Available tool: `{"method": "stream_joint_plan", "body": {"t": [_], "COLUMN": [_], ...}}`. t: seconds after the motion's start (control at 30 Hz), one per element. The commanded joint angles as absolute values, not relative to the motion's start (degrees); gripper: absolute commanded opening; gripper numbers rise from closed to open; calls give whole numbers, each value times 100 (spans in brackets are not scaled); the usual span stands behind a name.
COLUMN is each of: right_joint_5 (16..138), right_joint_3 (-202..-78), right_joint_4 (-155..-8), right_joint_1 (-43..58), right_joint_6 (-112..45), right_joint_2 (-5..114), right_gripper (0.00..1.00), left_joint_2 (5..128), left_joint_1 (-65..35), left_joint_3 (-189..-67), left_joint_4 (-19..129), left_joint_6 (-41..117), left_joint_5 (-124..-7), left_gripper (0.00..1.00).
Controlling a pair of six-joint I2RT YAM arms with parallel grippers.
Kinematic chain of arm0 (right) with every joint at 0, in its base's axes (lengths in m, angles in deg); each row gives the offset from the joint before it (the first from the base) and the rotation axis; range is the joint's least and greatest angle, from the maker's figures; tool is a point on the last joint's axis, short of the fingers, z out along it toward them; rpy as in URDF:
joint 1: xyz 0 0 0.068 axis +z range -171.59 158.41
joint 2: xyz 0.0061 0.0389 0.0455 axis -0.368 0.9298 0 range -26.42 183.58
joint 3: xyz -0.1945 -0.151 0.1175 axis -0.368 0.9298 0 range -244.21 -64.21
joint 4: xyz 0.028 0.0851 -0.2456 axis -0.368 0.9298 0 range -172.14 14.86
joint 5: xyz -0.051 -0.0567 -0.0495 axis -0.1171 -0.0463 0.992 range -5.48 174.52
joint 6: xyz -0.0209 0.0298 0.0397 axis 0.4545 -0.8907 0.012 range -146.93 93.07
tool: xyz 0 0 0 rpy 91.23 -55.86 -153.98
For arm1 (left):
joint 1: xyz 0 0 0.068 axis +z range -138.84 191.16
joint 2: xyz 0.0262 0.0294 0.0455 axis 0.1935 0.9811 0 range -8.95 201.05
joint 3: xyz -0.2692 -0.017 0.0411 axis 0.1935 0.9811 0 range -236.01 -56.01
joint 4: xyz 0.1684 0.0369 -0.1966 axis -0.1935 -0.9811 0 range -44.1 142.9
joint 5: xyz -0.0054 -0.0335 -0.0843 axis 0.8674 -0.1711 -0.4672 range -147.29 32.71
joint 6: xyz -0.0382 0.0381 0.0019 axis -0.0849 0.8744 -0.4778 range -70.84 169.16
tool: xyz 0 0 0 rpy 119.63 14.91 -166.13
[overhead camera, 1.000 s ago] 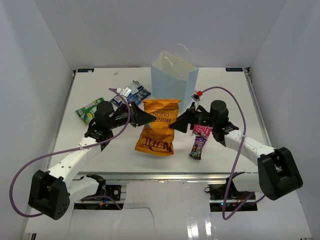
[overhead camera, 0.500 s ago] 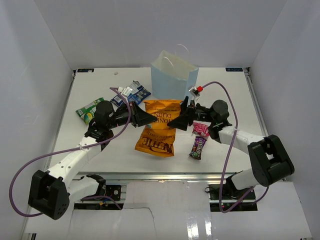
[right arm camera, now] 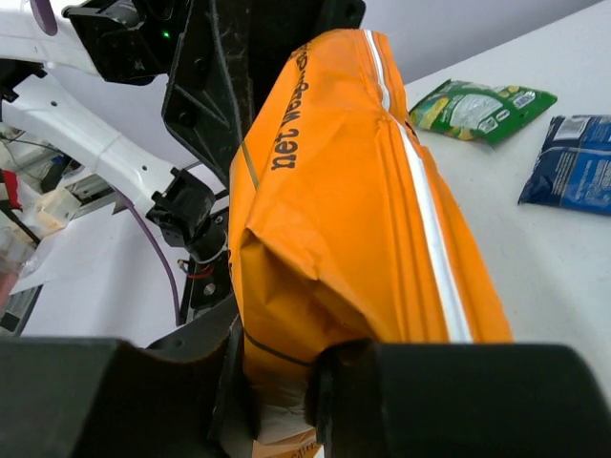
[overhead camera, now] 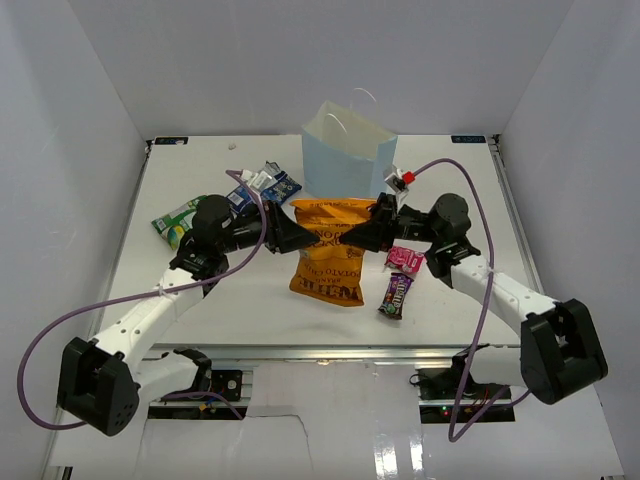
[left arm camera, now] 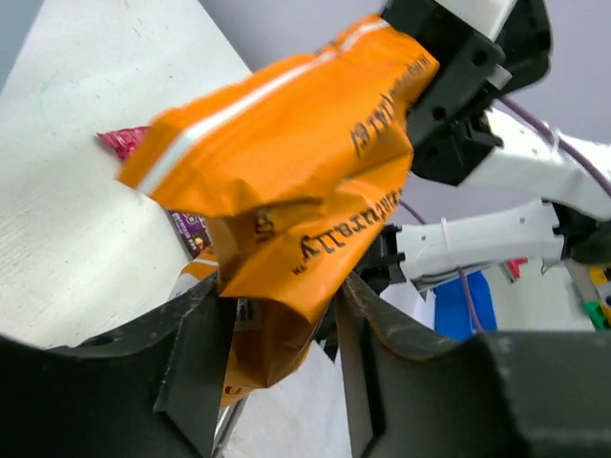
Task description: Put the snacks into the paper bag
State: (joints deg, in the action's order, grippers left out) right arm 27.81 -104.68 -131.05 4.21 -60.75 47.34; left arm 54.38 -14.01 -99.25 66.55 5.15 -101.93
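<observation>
White table (overhead camera: 190, 310). Light blue paper bag (overhead camera: 345, 165) upright, just beyond both grippers. Green packet (overhead camera: 177, 221) flat, far left of left gripper (overhead camera: 306, 239). Blue chip bag (overhead camera: 281, 186) beyond left gripper. Small pink packet (overhead camera: 405, 260) right of right gripper (overhead camera: 350, 237). Dark brown candy pack (overhead camera: 396, 293) just nearer than it.

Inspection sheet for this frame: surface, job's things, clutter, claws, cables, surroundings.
Surface: white table, matte.
Job's things: large orange chip bag pinched near its middle; light blue paper bag upright behind it; green packet, blue chip bag, small pink packet, dark brown candy pack lying flat.
Clutter: nothing seen.
Claws: left claw opening, right claw shut on the orange bag.
Cables: purple cables loop off both arms.
Surroundings: white enclosure walls.
</observation>
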Motion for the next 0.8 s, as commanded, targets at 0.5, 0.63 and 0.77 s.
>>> {"method": "stream_joint_plan", "body": {"t": [0.5,0.63,0.77], "right_joint_5": [4531,4532,4768], "right_joint_3": [-15893,-17413,-18548], "right_joint_4": [-8601,-8504,-8478], "right_joint_1": [-251,-673,-946], "right_joint_6": [-3106,-3501,-3669], "right_joint_2": [5037,5829,6419], "right_gripper": [8,8,8], "left_joint_2": [3026,2902,2893], "left_joint_1": [-1415,-1415,-1415], "left_joint_3": [-9681,-9503,-9459], "left_joint_4": [3541,3620,3646], "left_joint_6": [3694,3729,3712], "left_joint_5": [-6696,-6643,-6669], "left_gripper": [80,80,81]}}
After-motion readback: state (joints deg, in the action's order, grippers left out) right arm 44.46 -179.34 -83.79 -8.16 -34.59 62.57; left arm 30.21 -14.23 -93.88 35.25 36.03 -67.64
